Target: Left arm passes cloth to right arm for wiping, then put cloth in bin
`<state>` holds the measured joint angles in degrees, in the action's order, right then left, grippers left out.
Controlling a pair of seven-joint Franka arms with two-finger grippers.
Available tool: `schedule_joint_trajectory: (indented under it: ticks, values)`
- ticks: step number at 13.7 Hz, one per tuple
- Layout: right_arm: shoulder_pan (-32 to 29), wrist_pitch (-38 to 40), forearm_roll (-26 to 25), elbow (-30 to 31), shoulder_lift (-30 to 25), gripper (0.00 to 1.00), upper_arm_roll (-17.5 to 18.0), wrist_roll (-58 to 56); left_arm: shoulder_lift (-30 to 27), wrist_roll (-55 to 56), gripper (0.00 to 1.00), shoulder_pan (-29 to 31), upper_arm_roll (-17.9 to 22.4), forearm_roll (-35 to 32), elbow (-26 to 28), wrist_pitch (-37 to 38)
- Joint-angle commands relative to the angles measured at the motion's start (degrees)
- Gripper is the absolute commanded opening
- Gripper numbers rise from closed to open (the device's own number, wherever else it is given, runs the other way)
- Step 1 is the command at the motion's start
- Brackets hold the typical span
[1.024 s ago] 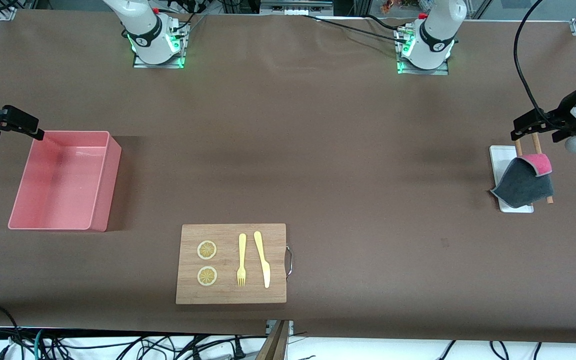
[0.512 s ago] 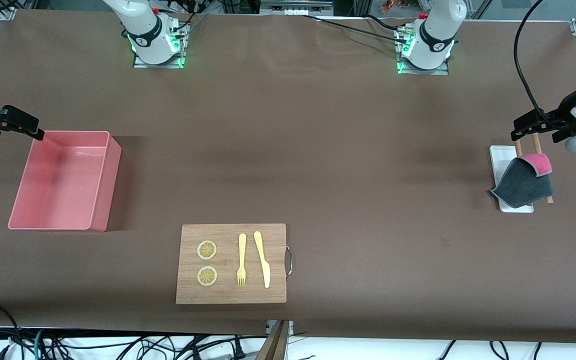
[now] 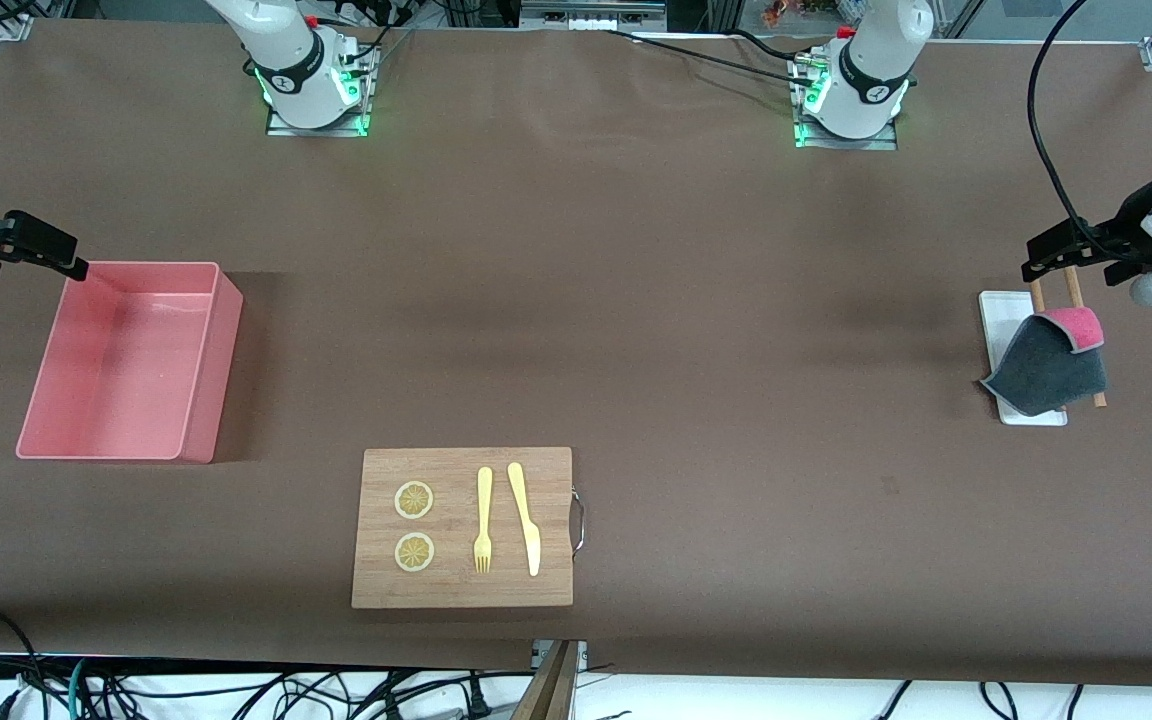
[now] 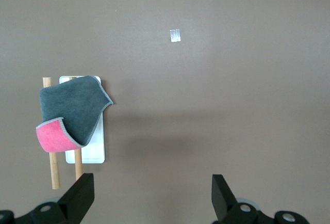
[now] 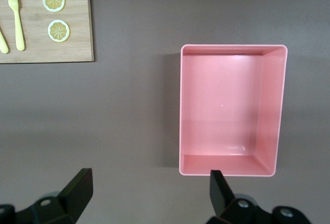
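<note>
The cloth (image 3: 1046, 365) hangs dark grey face up, with a magenta-pink corner folded over, on two wooden sticks (image 3: 1072, 290) across a white tray (image 3: 996, 315) at the left arm's end of the table. It also shows in the left wrist view (image 4: 69, 110). My left gripper (image 3: 1041, 255) (image 4: 152, 198) is open and empty in the air, over the table beside the tray, apart from the cloth. The salmon-pink bin (image 3: 221, 370) (image 5: 271, 110) stands empty at the right arm's end. My right gripper (image 3: 56, 255) (image 5: 149, 195) is open and empty, over the table by the bin's corner.
A wooden cutting board (image 3: 461, 590) with a metal handle lies nearer to the front camera, between bin and tray. On it are a yellow fork (image 3: 483, 520), a yellow knife (image 3: 524, 515) and two lemon slices (image 3: 414, 500). The board also shows in the right wrist view (image 5: 72, 51).
</note>
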<state>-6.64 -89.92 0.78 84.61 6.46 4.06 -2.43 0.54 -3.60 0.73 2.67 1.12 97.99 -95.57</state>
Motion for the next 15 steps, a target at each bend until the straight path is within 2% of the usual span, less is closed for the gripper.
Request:
schedule_joint_trajectory:
  ticks: [1,5,10,15]
  values:
    - [-0.4,-0.4,0.6,0.1,-0.2,1.0,0.2,-0.9,2.1,0.7,1.0,-0.6,0.7,0.9,-1.5,0.6]
    - [-0.5,-0.4,0.6,0.1,-0.1,1.0,0.1,-1.0,3.0,1.2,1.0,-0.2,0.8,1.1,-2.7,2.7]
    - [-0.5,-0.4,0.6,0.1,-0.1,1.0,0.1,-1.0,7.7,1.3,1.0,-0.1,0.8,1.4,-8.2,3.1]
    - [-0.4,-0.4,0.6,0.1,-0.1,1.0,0.2,-1.0,9.6,0.7,1.0,2.9,0.8,1.9,-8.2,2.9]
